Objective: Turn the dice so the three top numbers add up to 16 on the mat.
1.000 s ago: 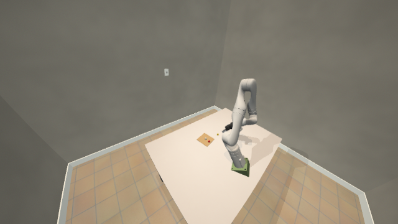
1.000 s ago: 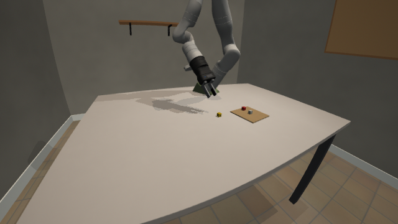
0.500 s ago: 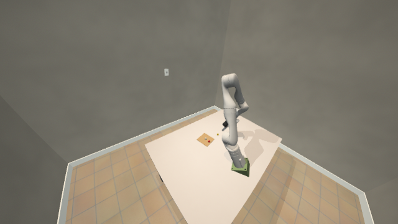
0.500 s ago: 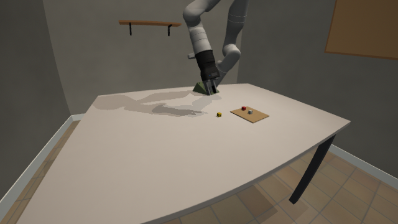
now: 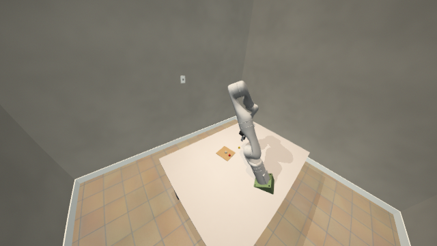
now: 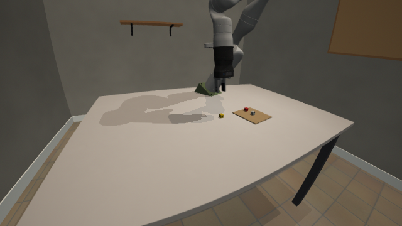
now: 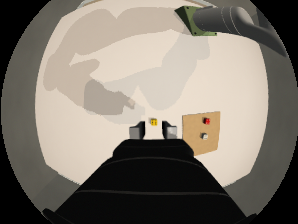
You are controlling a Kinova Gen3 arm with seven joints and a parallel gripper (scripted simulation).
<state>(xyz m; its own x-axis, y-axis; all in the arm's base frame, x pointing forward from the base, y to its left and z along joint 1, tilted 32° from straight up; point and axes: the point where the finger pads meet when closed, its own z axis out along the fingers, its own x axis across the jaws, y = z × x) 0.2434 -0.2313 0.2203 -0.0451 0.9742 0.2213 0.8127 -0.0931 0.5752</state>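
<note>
A yellow die lies on the bare table, off the mat. The brown mat lies flat on the table beside it. A red die and a white die lie on the mat, apart from each other. The numbers on top are too small to read. My gripper points down, open and empty, high above the table. In the wrist view the yellow die shows between the fingertips, well below them.
The white table carries the arm's green base. A shelf hangs on the wall behind. The arm's shadow falls on the table beside the yellow die.
</note>
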